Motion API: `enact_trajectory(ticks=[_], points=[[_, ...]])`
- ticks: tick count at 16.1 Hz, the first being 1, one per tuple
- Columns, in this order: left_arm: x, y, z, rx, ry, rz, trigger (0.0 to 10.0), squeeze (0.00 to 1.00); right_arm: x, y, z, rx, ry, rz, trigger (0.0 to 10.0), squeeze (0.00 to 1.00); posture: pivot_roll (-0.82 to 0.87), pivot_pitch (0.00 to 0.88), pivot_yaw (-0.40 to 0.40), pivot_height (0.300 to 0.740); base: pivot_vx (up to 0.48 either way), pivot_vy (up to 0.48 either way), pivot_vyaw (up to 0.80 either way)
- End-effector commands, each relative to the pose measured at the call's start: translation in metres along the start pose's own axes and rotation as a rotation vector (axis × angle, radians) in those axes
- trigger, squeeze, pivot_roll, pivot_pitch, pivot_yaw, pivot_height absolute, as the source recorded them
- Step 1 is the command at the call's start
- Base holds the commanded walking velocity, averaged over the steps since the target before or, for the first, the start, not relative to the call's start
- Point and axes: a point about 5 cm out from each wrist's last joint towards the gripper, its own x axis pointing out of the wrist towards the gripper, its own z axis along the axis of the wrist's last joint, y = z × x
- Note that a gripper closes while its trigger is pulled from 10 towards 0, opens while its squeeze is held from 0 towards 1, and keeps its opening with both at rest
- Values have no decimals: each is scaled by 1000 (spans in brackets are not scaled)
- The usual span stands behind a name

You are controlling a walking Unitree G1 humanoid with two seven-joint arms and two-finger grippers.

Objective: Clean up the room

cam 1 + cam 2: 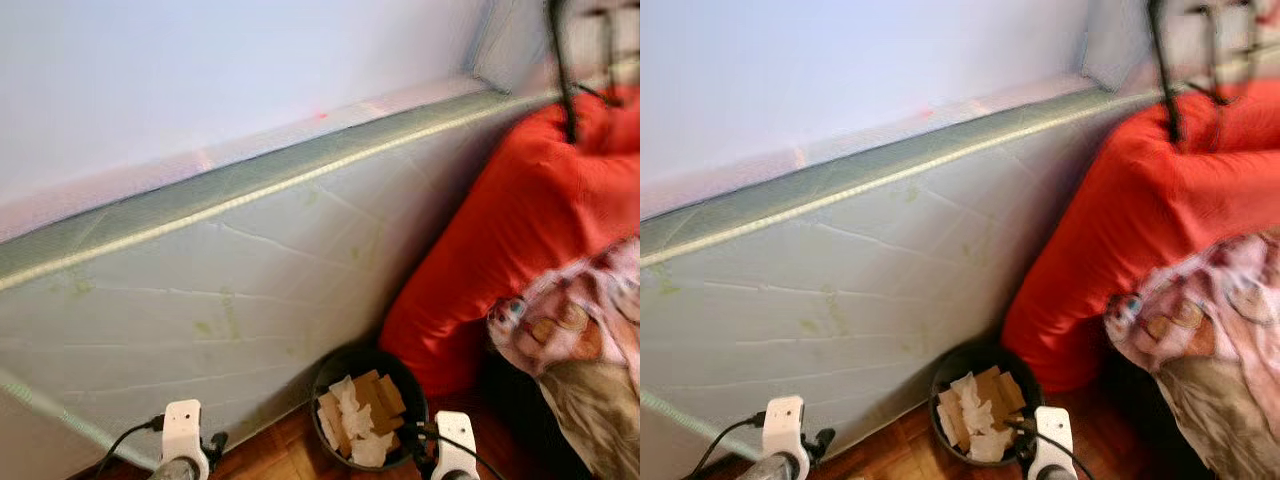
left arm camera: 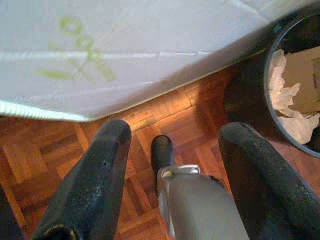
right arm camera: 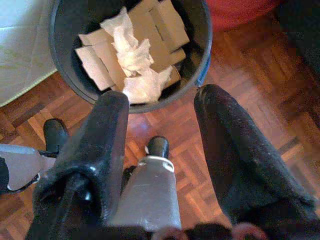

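The bin (image 3: 131,52) stands on the parquet floor (image 3: 250,75), pressed between the mattress (image 1: 200,300) leaning on the wall and the red cushion (image 1: 520,220). It is round and dark, and holds brown cardboard pieces (image 3: 165,22) with crumpled white paper (image 3: 132,50) on top, filling it nearly to the rim.

The right gripper (image 3: 160,107) hangs just short of the bin, its fingers (image 3: 107,125) spread apart and empty, pointing down at the near rim; one fingertip overlaps the rim in the wrist view, though whether it touches I cannot tell. The left gripper (image 2: 172,135) is also spread and empty, over bare floor beside the mattress's lower edge, with the bin off to its side, farther away.

So the right arm is the nearer one. Being round, the bin offers no long axis; I judge a grasp would be on the near rim, reached by going forward and down.

Beside the cushion lies a patterned cloth (image 1: 570,320).
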Motion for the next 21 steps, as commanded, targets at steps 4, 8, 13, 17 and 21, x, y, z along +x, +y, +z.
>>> enact_trajectory(ticks=[4, 8, 13, 17, 21], points=[[-2, 0, -7, 14, 17, -3, 10000, 0, -3, -3, -13, -10, 49, -8, 10000, 0, 81, 96, -59, 740, 0, 0, -703], [-4, -6, -16, 30, 29, -14, 10000, 0, -3, -2, -15, -25, 60, -1, 10000, 0, 85, 81, -62, 740, 0, 0, -703], [-6, -14, -23, 50, 29, -21, 10000, 0, -3, -3, -12, -37, 53, 8, 10000, 0, 89, 89, -72, 740, 0, -172, -703], [-6, -17, -23, 27, 17, -18, 10000, 0, -4, -5, -14, -41, 61, 7, 10000, 0, 91, 105, -76, 740, 0, 0, -705], [-6, -20, -25, 41, 16, -26, 10000, 0, -5, -10, -17, -29, 65, -3, 10000, 0, 89, 103, -75, 740, 0, 0, -703]])
